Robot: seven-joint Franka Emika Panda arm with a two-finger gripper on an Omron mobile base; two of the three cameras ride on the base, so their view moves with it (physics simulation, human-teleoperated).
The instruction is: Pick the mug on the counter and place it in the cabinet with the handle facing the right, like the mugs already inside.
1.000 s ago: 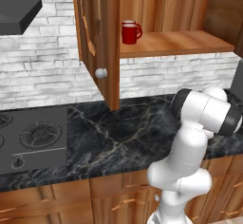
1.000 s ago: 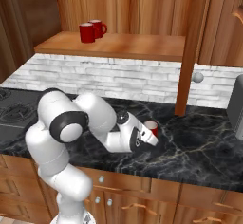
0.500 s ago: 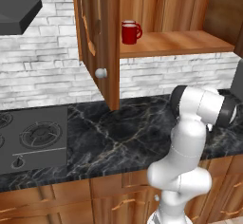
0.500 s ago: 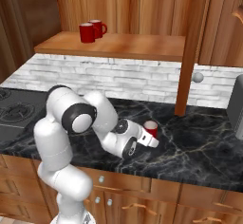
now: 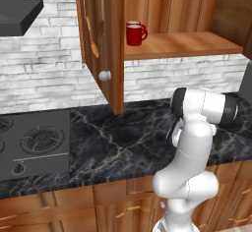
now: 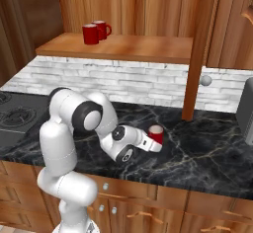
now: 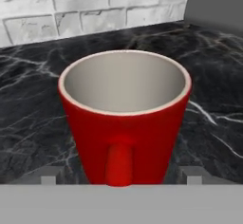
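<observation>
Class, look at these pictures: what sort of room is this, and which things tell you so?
A kitchen, rendered: a grey stovetop with burners set in a black marble counter, and glossy red mugs on the shelf of a reddish-brown wooden wall cabinet.

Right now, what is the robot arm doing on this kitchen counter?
The arm reaches low over the black marble counter, and its gripper is right at the red mug, which stands upright with its handle towards the hand. The fingertips flank the mug. Two red mugs stand on the open cabinet's shelf.
</observation>
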